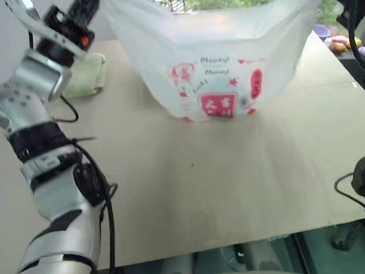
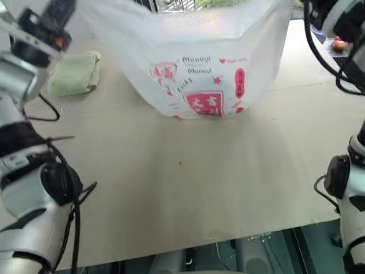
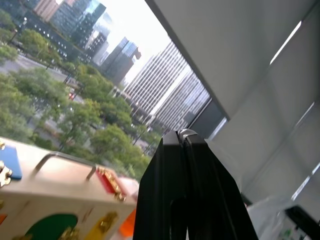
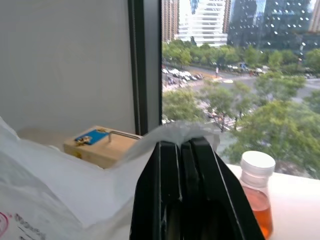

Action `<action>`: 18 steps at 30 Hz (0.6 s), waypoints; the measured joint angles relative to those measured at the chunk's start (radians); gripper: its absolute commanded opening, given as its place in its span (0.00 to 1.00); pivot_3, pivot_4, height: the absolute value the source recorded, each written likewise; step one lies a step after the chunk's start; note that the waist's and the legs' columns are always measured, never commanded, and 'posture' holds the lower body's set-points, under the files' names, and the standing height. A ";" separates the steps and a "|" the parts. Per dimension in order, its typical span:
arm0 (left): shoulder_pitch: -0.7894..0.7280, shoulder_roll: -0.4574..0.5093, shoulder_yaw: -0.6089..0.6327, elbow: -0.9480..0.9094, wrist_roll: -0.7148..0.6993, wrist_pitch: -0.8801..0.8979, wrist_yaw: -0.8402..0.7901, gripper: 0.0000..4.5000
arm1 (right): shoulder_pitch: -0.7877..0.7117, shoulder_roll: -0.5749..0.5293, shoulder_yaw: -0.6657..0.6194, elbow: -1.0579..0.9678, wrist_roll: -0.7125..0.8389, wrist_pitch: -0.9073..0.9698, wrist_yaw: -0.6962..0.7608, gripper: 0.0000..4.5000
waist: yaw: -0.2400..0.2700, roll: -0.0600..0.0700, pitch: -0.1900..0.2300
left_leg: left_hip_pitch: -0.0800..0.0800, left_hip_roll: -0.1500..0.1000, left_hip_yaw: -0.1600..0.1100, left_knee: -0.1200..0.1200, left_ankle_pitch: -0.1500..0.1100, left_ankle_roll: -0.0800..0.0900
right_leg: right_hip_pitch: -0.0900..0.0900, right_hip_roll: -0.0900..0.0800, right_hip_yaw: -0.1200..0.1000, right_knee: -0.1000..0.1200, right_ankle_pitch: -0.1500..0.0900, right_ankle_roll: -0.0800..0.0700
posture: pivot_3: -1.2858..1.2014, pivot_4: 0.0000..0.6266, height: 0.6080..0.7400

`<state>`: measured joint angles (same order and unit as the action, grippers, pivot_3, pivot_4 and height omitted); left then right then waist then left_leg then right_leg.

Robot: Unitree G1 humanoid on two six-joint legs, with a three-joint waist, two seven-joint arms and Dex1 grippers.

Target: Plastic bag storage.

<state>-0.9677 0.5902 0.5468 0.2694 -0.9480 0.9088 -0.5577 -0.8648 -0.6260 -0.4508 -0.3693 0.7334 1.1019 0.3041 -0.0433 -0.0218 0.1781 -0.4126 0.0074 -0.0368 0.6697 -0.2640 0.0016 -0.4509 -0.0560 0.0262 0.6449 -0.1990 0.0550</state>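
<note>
One plastic bag (image 1: 218, 59), thin, crinkly, translucent white with pink-red print, is hanging stretched between both grippers above the tan table (image 1: 192, 193), its bottom edge just touching or skimming the surface. The left gripper (image 1: 84, 7) is pinching one upper corner; the right gripper (image 4: 184, 150) is clamping film at the other. Judged very light, limp and slippery, it is likely billowing and tearing if pulled hard, so the reinforced handle corners are the best holds. A folded green cloth (image 1: 89, 76) is lying beside it, apart.
</note>
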 measured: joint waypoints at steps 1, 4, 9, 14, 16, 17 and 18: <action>0.089 0.007 -0.020 -0.094 -0.004 0.022 0.000 0.01 | 0.102 -0.002 -0.015 -0.073 0.031 0.037 -0.004 0.00 | 0.002 0.000 -0.001 | -0.001 0.000 0.000 -0.003 0.000 0.000 | 0.000 -0.001 0.000 -0.005 0.000 0.000 | 0.52 0.24 1.00; 0.441 0.010 -0.081 -0.395 -0.034 0.082 -0.022 0.01 | 0.524 0.007 -0.038 -0.352 0.158 0.144 0.003 0.00 | 0.008 0.002 -0.003 | -0.001 0.000 0.001 -0.002 -0.002 0.003 | 0.000 -0.006 0.001 -0.003 -0.001 0.002 | 0.52 0.24 1.00; 0.713 -0.051 -0.213 -0.528 0.070 -0.021 -0.047 0.01 | 0.880 -0.126 0.112 -0.549 0.087 0.092 0.046 0.00 | 0.028 -0.002 -0.001 | 0.015 -0.005 0.003 0.005 -0.005 0.009 | 0.019 -0.006 0.001 -0.009 -0.004 0.001 | 0.52 0.24 1.00; 0.720 -0.076 -0.336 -0.418 0.281 -0.220 -0.052 0.01 | 0.945 -0.109 0.395 -0.299 -0.221 -0.200 0.046 0.00 | 0.026 -0.001 -0.001 | 0.035 0.002 0.002 0.005 -0.006 0.007 | 0.040 0.001 -0.001 -0.018 -0.005 0.003 | 0.52 0.24 1.00; 0.695 -0.092 -0.361 -0.359 0.331 -0.261 -0.042 0.01 | 0.907 -0.098 0.453 -0.192 -0.305 -0.277 0.037 0.00 | 0.025 -0.001 -0.001 | 0.035 0.002 0.003 0.005 -0.002 0.009 | 0.039 0.002 0.000 -0.018 -0.003 0.001 | 0.52 0.24 1.00; 0.683 -0.102 -0.367 -0.343 0.348 -0.277 -0.036 0.01 | 0.884 -0.093 0.475 -0.141 -0.346 -0.313 0.034 0.00 | 0.025 -0.001 -0.001 | 0.034 0.002 0.003 0.006 0.000 0.009 | 0.038 0.002 0.000 -0.018 0.000 0.001 | 0.52 0.24 1.00; 0.677 -0.106 -0.367 -0.339 0.357 -0.289 -0.035 0.01 | 0.867 -0.083 0.481 -0.093 -0.383 -0.367 0.037 0.00 | 0.026 -0.002 -0.001 | 0.033 0.001 0.004 0.006 0.002 0.008 | 0.038 0.002 0.002 -0.018 0.008 0.003 | 0.52 0.24 1.00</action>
<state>-0.2903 0.4842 0.1794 -0.0696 -0.5911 0.6200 -0.5922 0.0025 -0.7094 0.0302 -0.4628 0.3506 0.7351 0.3408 -0.0175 -0.0235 0.1771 -0.3799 0.0087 -0.0331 0.6756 -0.2619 0.0101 -0.4132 -0.0537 0.0283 0.6267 -0.1910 0.0580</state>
